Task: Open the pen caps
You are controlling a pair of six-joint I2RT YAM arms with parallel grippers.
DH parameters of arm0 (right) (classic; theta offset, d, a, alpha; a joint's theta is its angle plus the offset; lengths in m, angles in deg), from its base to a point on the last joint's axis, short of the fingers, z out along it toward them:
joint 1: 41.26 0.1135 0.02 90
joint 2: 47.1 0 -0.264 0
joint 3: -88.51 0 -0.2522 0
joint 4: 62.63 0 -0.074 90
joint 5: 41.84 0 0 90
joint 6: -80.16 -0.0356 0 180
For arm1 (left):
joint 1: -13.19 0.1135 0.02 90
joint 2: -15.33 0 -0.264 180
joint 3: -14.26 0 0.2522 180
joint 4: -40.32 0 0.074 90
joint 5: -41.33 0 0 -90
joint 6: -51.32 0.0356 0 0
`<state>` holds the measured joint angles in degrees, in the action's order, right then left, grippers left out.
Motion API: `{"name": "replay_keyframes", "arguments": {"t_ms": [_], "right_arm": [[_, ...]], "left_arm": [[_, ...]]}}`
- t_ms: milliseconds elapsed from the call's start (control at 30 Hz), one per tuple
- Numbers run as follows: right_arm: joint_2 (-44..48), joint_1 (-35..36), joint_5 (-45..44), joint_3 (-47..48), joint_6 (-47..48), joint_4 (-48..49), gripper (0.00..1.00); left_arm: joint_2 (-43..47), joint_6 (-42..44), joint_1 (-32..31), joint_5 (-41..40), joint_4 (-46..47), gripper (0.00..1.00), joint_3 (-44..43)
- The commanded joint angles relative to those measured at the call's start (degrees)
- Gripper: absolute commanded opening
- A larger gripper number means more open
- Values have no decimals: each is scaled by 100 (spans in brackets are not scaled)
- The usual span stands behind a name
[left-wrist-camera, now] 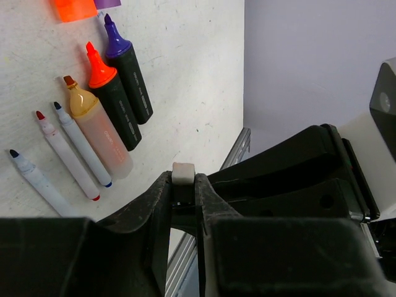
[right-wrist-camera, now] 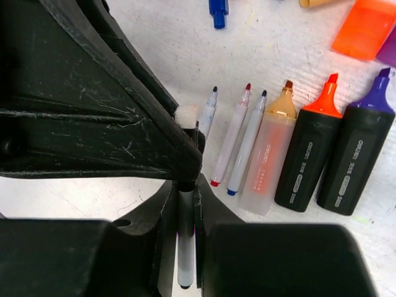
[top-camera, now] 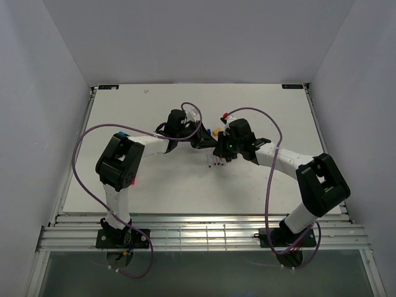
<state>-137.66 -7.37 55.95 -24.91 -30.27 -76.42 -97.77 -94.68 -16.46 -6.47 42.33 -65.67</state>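
My right gripper point(right-wrist-camera: 187, 189) is shut on a thin white pen point(right-wrist-camera: 185, 247) and holds it above the table. My left gripper point(left-wrist-camera: 184, 180) is shut on a small whitish end piece point(left-wrist-camera: 184, 172) of that pen, also seen in the right wrist view point(right-wrist-camera: 185, 114); I cannot tell whether it is a cap. In the top view the left gripper point(top-camera: 204, 141) and the right gripper point(top-camera: 221, 150) meet tip to tip at mid-table. Loose pen caps lie on the table: an orange one point(right-wrist-camera: 365, 28), a purple one point(right-wrist-camera: 391, 52) and a blue one point(right-wrist-camera: 218, 11).
A row of uncapped markers lies below the grippers: a purple highlighter point(right-wrist-camera: 356, 154), an orange highlighter point(right-wrist-camera: 309, 151), a translucent orange marker point(right-wrist-camera: 269, 154) and three thin white pens point(right-wrist-camera: 232, 139). The table's metal front rail point(left-wrist-camera: 232, 154) is well away from the grippers.
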Motion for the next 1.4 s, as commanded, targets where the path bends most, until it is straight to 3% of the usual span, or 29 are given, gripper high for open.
{"name": "replay_keyframes", "arguments": {"t_ms": [0, 100, 133, 200, 233, 333, 400, 500, 567, 600, 700, 733, 833, 900, 1000, 1133, 1367], "right_arm": [[-146, 196, -267, 369, 231, -188, 8], [-128, 625, -1304, 518, 451, -462, 8], [-163, 758, -2072, 597, 547, -567, 8], [-346, 1231, -3042, 930, 653, -1074, 8], [-444, 1399, -4065, 1045, 741, -1243, 8], [-918, 1875, -5843, 1606, 716, -2060, 8], [-989, 1946, -6043, 1697, 715, -2194, 8], [-649, 1876, -5440, 1478, 890, -1826, 8], [-411, 1753, -4028, 1076, 953, -1150, 8], [-183, 1526, -2830, 925, 927, -931, 8], [222, 1007, -943, 126, 647, 368, 8], [276, 875, 263, -50, 506, 720, 8], [180, 461, 1904, -412, -171, 1829, 8], [22, 426, 1990, -352, -339, 2060, 8], [-328, 557, 1683, 112, -226, 1650, 8], [-944, 803, 455, 894, 12, 885, 8], [-1797, 1128, -1023, 1766, 232, 241, 8]], "left_arm": [[113, -103, 64, 175, 76, 0, -256], [8, 229, 222, -9, -616, 0, -571], [-36, 413, 292, -149, -1306, 0, -764], [-107, 843, 346, -588, -1820, 0, -1204], [-90, 898, 407, -703, -2006, 0, -1275], [-116, 890, 556, -748, -2052, 0, -1390], [-107, 794, 635, -530, -1912, 0, -1285], [-28, 767, 794, -406, -1762, 0, -1101], [130, 714, 960, -309, -1359, 0, -890], [182, 662, 1100, -134, -1183, 0, -645], [376, 573, 1303, 113, -628, 0, -362], [411, 634, 1417, 192, -602, 0, -292], [560, 740, 1637, 193, -514, 0, -90], [596, 793, 1777, 114, -522, 0, -36], [413, 1265, 1805, -412, -1293, 0, -369], [-10, 1619, 1805, -888, -2287, 0, -879], [-528, 1690, 1770, -1073, -2605, 4, -1407]]}}
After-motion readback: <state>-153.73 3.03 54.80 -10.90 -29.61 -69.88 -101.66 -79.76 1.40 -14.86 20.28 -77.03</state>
